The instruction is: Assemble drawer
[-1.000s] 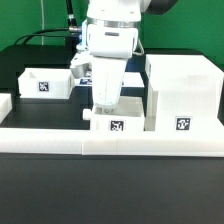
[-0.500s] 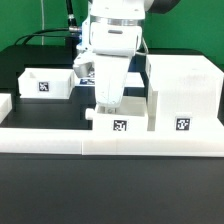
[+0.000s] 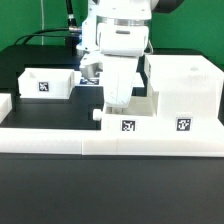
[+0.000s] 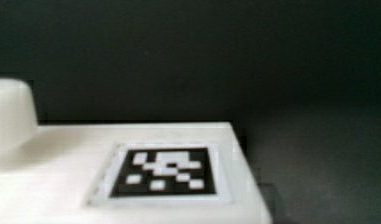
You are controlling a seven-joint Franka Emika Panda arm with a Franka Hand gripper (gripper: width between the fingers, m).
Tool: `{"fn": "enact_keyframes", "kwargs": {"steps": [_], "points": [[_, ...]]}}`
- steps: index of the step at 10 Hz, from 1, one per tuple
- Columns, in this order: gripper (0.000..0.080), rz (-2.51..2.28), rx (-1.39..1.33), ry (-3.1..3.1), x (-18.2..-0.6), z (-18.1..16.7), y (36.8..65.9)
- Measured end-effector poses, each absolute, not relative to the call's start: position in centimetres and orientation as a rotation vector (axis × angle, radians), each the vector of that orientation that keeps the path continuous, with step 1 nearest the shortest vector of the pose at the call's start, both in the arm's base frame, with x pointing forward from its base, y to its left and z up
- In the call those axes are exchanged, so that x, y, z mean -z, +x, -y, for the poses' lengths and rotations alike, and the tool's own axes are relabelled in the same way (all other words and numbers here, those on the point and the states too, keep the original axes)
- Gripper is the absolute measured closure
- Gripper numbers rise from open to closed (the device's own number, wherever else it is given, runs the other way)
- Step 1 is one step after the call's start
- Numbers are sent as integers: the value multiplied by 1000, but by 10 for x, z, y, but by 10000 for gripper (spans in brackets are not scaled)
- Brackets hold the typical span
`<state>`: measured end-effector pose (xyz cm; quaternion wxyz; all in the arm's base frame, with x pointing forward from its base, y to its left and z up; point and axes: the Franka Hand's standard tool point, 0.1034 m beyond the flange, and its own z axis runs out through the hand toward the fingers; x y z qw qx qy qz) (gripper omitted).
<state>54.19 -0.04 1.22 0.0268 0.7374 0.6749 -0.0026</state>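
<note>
The gripper (image 3: 117,102) stands lowered over the middle tray (image 3: 140,110). Its jaw opening is hidden, so I cannot tell how wide it is. This tray sits just behind the border bar (image 3: 60,138), with its knob (image 3: 97,115) towards the exterior view's left. Its right edge lies close against the housing (image 3: 185,90); contact cannot be confirmed. Bare table (image 3: 82,108) lies open on its left, up to the second tray (image 3: 45,82), which is farther back.

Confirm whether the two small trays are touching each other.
Apart. The exterior view shows a strip of dark table between the left tray and the middle tray, which sits beside the housing.
</note>
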Motion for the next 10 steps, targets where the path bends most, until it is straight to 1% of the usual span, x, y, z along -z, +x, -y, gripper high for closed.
{"fn": "enact_keyframes", "kwargs": {"steps": [10], "points": [[757,-2119,49,2240,-13,2,542]]}}
